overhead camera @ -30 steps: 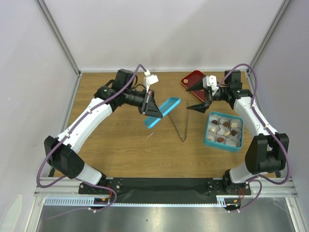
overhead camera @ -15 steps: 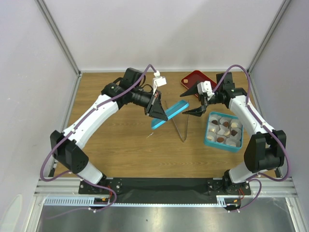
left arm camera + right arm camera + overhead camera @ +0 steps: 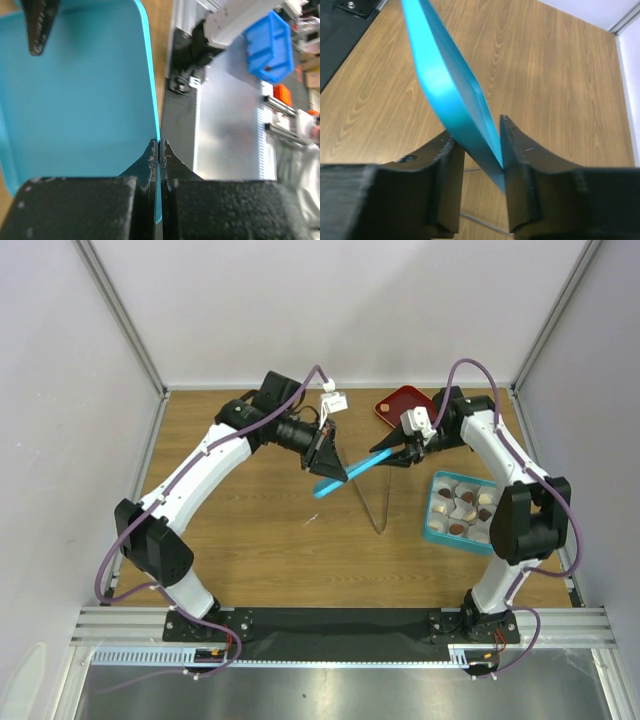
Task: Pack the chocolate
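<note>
- Now shows the chocolate (image 3: pixel 463 508) seated in the uncovered teal box (image 3: pixel 431 502), right of centre.
- Shows the lid (image 3: pixel 353 472) aloft, apart from the box, pinched at one edge by the left gripper (image 3: pixel 159 145).
- Marks the change: right gripper (image 3: pixel 477 142), spread a second ago, now pinching the lid's other end.
- Suggests handover before covering.

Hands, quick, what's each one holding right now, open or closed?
Left hand: closed, pinching the edge of the teal lid.
Right hand: closed on the far end of the same lid, a finger on each side.
</note>
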### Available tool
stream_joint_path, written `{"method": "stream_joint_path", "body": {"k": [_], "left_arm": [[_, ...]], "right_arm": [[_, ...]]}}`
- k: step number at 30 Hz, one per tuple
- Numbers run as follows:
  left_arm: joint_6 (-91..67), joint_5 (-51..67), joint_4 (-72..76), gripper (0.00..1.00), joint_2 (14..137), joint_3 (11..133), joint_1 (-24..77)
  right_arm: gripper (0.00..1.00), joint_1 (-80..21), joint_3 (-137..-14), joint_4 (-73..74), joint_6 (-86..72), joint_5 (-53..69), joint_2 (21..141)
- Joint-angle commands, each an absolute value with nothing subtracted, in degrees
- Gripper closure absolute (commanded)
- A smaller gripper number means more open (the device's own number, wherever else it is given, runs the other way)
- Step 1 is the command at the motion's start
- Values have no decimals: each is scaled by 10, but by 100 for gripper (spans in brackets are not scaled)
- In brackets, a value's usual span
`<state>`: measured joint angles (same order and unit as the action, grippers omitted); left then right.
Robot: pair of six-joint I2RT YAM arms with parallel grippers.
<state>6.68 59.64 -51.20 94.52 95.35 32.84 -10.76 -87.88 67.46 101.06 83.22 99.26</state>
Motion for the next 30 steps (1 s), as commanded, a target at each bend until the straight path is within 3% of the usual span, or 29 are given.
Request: {"method": "stream_joint_path", "body": {"k": [1,2,5,9,11,12,21,30], "left_arm": [[92,614,-491,100,946,1003,330],[86,599,-483,100,951,1009,329],[46,546,-452,82,960,1034,317],[-52,511,-370,53,951,1048,289],[-91,486,-318,50,945,1057,271],[-131,437,-303,42,939,1065,250],[-193,245,-232,38,861,1077,178],[-149,329,-46,31,720,846,178]], "right_arm": [[75,-106,-939,869,1168,853,1027],[78,-106,-938,870,1171,853,1026],[86,-105,-942,869,1171,861,1023],[99,-99,-961,870,1165,875,1026],[100,-92,-975,870,1164,890,1027],[100,-88,-977,870,1170,903,1027],[100,-89,-1084,872,1109,947,1050],[100,-89,-1388,872,1000,945,1085]]}}
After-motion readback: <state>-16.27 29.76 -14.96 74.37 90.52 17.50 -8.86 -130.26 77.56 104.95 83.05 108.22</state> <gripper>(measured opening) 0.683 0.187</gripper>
